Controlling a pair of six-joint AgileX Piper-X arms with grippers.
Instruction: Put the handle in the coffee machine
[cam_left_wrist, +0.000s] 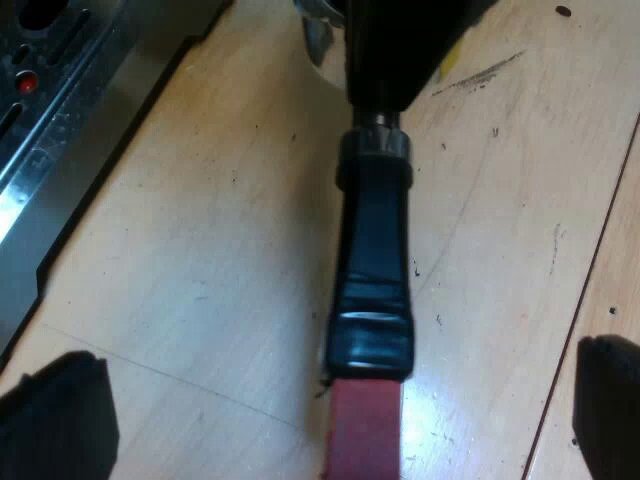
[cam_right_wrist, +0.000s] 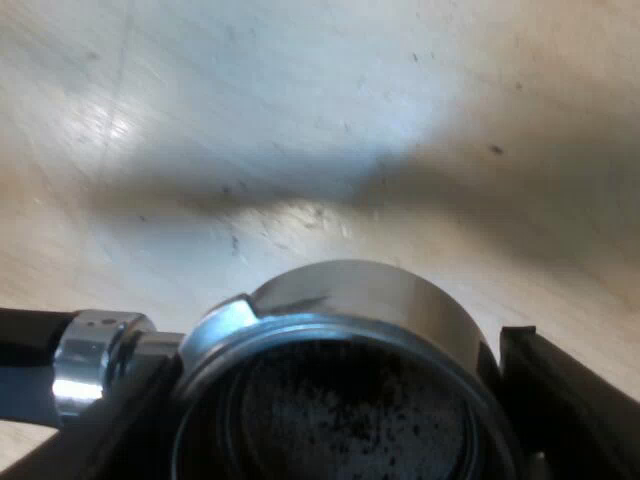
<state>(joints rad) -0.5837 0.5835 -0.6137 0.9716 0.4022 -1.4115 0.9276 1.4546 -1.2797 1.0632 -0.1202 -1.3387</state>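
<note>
The metal holder's dark handle (cam_left_wrist: 375, 250) runs between my left gripper's fingers and ends in red (cam_left_wrist: 365, 430). My left gripper (cam_left_wrist: 335, 400) is open, with one finger (cam_left_wrist: 55, 420) on each side of the red end and a wide gap to the handle. My right gripper (cam_right_wrist: 340, 420) is shut on the metal holder, its black fingers (cam_right_wrist: 565, 390) pressing the sides of the round basket (cam_right_wrist: 350, 300). Dark coffee grounds lie inside the basket. The handle's metal collar (cam_right_wrist: 90, 360) sticks out sideways from the basket. In the left wrist view, the right gripper's black bulk (cam_left_wrist: 400, 50) covers the holder's head.
The espresso machine's metal drip tray (cam_left_wrist: 60, 110) with its slots lies beside the handle, a short way off. Everything is over a pale wooden table top (cam_right_wrist: 300, 120) with small dark marks.
</note>
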